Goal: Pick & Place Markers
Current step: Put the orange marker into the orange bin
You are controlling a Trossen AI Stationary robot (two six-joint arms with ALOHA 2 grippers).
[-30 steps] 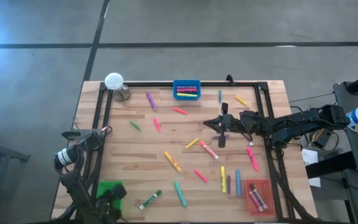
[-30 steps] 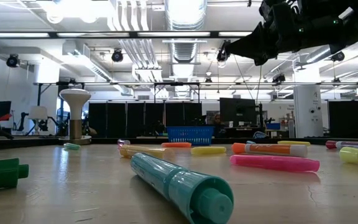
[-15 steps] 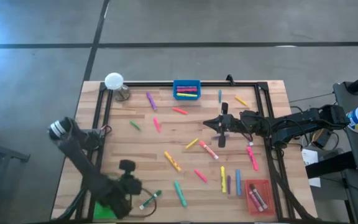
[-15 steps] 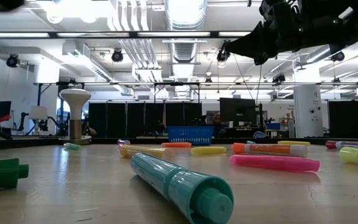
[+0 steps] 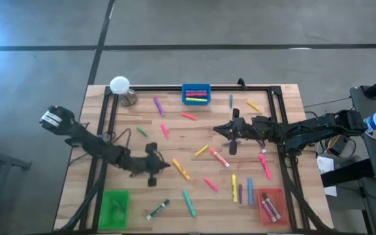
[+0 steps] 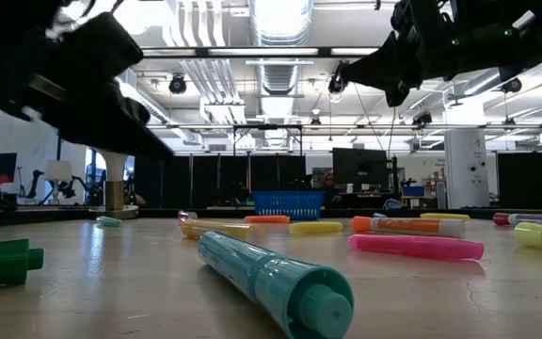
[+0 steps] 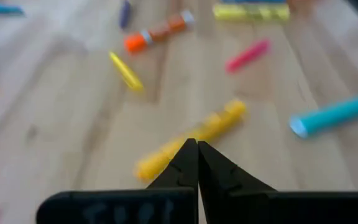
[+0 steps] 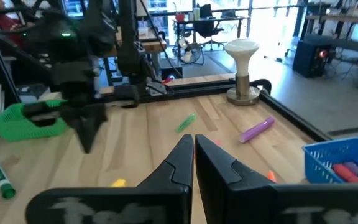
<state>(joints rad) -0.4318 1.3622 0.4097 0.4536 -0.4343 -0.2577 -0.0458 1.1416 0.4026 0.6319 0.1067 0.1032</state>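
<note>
We see the left gripper hanging over the table's left-middle, fingers pressed together on nothing, just beside a yellow marker. The markers lie scattered as short thin sticks in pink, yellow, teal, purple and orange. The right gripper hangs mid-right, closed and empty.

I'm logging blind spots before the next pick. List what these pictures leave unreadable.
- Green tray: contents too small, high view.
- Red tray: marker count unclear, high view.
- Left end effector: its own fingers cover part of the yellow marker, left wrist view.
- Left arm: blurred dark shape, low view.
</note>
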